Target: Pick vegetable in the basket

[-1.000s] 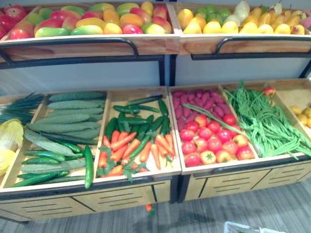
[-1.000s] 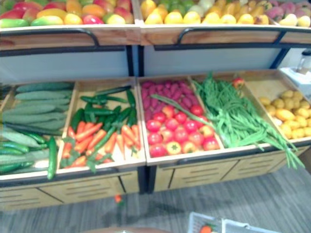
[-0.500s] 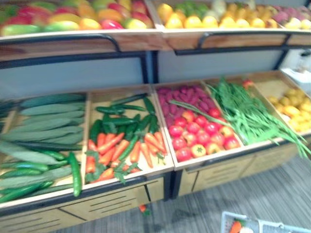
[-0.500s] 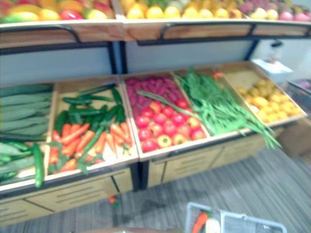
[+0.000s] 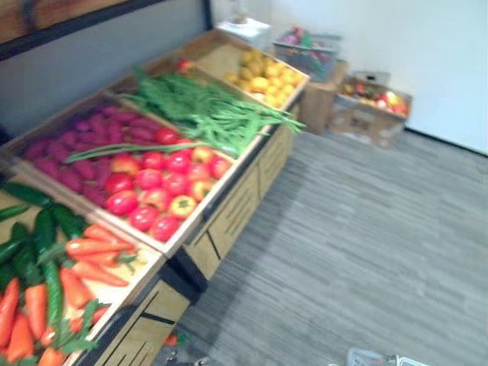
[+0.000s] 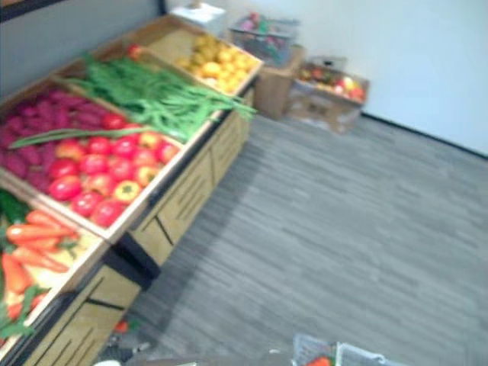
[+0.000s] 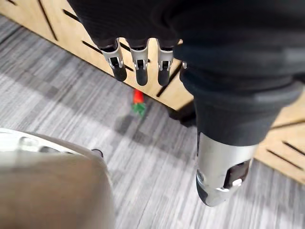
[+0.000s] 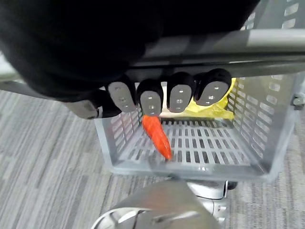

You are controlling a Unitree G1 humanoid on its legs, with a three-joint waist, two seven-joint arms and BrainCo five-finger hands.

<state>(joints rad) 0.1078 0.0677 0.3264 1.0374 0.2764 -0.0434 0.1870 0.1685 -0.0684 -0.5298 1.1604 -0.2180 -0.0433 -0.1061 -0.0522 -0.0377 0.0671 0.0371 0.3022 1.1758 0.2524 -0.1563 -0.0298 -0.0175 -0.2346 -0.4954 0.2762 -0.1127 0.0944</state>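
Wooden produce stand point(image 5: 229, 206) alongside; the grey basket point(image 8: 267, 119) hangs from the right hand point(image 8: 150, 98), fingers curled round its handle. Left hand point(image 7: 138, 67) dangles slack, empty. One carrot point(image 8: 157, 133) lies in the basket: likely light, stiff, a bit slick, so pinch its thick end. No legible writing.
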